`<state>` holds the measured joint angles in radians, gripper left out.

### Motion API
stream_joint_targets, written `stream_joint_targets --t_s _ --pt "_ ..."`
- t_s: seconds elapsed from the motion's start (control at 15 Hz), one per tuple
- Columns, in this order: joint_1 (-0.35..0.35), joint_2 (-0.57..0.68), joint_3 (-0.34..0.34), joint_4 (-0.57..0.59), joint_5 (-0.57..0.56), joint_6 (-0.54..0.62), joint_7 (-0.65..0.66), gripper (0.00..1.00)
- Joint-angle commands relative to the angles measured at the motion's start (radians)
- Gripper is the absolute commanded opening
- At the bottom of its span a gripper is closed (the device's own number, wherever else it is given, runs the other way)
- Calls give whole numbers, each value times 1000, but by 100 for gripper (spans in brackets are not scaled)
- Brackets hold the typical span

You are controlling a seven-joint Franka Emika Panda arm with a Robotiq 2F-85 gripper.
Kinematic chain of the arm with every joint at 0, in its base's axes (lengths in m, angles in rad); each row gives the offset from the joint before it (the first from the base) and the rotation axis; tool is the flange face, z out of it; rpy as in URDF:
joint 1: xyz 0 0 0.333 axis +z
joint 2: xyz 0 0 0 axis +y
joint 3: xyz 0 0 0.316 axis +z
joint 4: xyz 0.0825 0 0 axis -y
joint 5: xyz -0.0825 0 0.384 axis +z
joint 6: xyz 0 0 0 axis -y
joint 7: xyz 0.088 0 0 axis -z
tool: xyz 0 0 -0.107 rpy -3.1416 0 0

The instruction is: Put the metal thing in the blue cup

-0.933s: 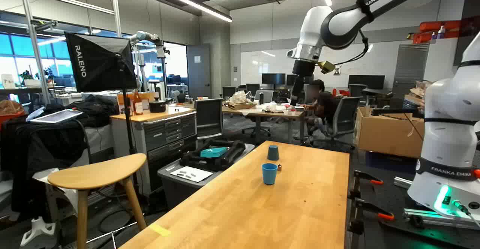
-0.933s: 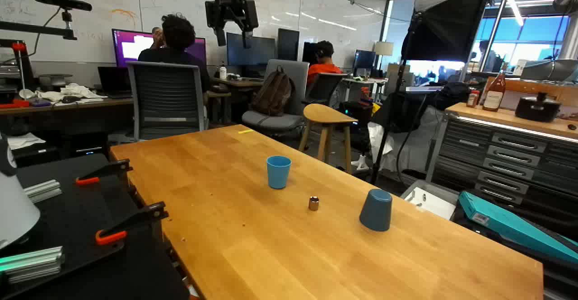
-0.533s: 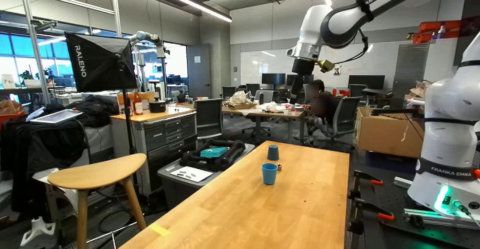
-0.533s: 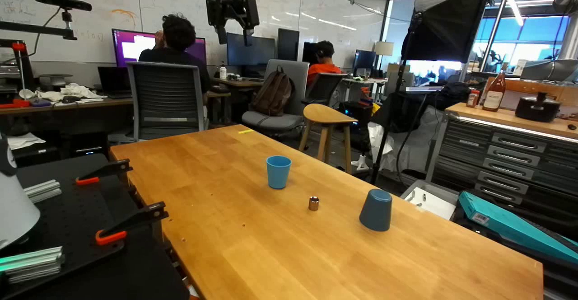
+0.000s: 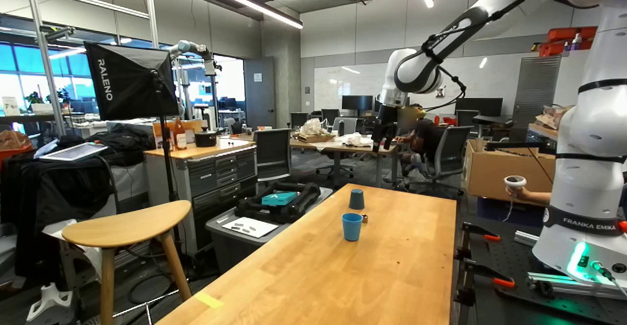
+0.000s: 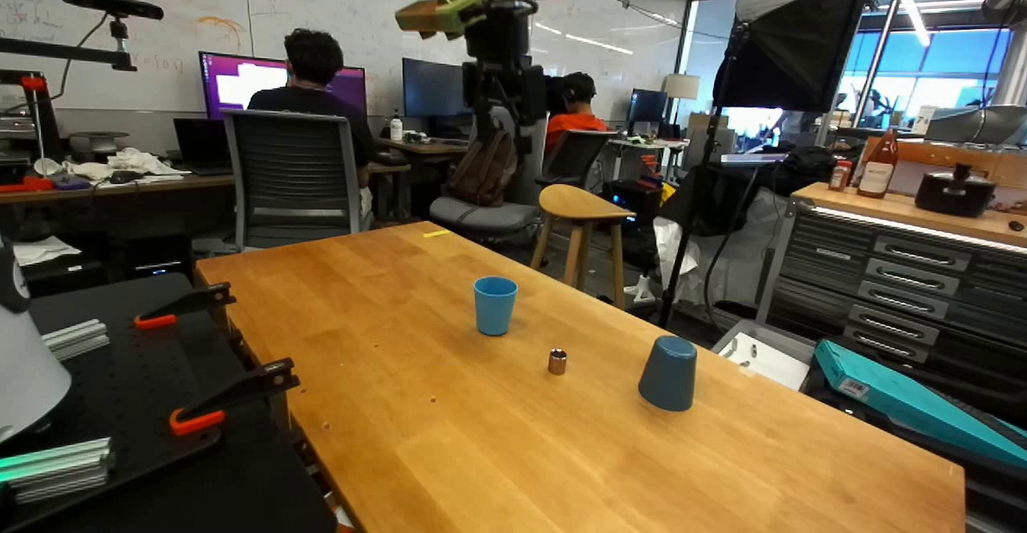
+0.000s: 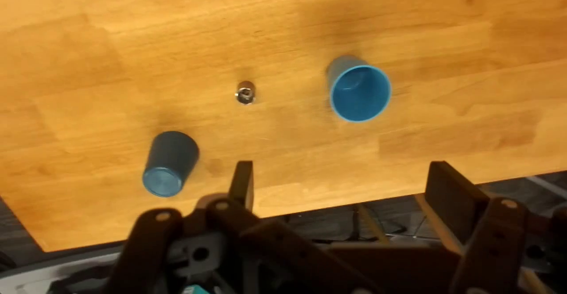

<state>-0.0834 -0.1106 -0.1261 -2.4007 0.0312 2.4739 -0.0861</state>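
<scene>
Now that my gripper (image 7: 342,170) has come lower, jaws apart and empty, I judge grasping the metal thing (image 7: 246,92), left of the blue cup (image 7: 359,91) in the wrist view, comes next.

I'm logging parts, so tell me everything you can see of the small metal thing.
The small metal thing is a short, shiny cylinder, brownish on its side, with a bright rim around an opening on top. It stands upright on the wooden table, roughly between the upright light blue cup and the upturned darker cup, touching only the table.
</scene>
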Motion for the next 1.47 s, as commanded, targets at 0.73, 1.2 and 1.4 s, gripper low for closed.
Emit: stream_joint_targets --t_s 0.73,1.2,1.4 --pt "-18 679 -73 382 -125 49 422 100" --pt "-25 907 -55 554 -31 62 427 100" --pt "-24 963 -53 601 -10 63 427 100"
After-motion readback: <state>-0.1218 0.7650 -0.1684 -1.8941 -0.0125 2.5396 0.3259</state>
